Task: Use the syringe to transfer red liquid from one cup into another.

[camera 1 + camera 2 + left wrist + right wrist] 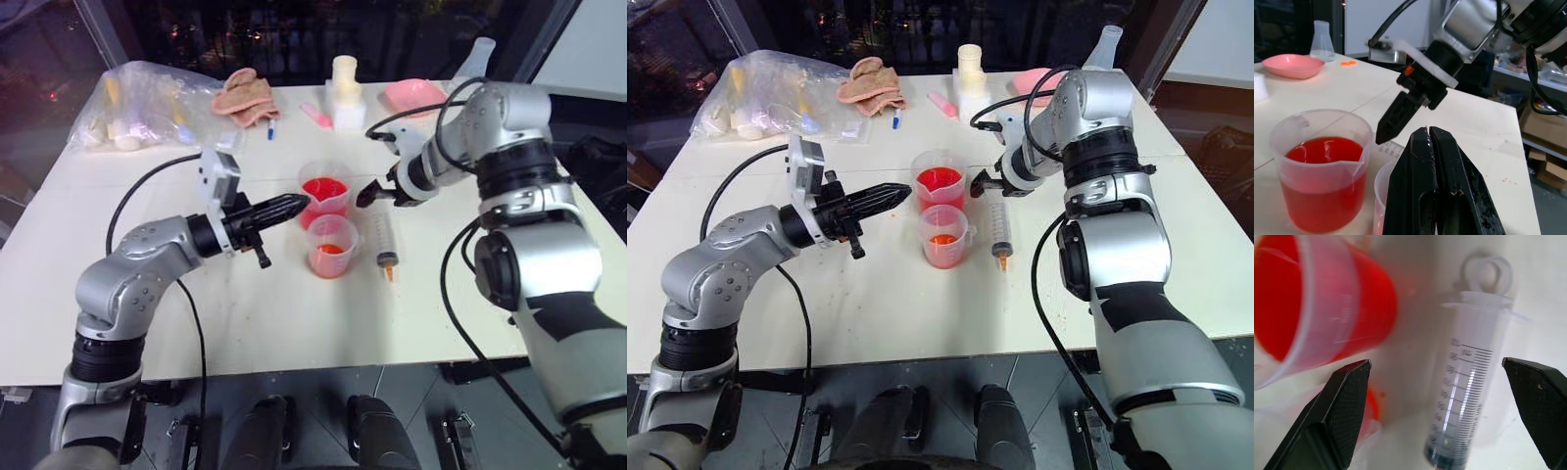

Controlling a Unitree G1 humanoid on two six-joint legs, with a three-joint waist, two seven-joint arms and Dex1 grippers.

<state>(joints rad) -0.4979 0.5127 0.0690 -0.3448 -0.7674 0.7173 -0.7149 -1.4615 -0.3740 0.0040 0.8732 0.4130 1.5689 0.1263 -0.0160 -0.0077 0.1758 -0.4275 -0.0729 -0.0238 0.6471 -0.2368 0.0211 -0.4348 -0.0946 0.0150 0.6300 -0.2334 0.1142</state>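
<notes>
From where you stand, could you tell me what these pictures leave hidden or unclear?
- Large clear plastic syringe: orange tip cut off by the right wrist view's edge.
- Smaller clear plastic cup: mostly hidden behind the shut left gripper in the left wrist view.
- Larger spouted clear beaker: printed marks blurred in the right wrist view.

Blurred and cut by the frame edge in the right wrist view: wide clear plastic beaker of red liquid (pixel 1317 308). Cropped below: clear marked syringe barrel (pixel 1462 396), orange tip hidden.
</notes>
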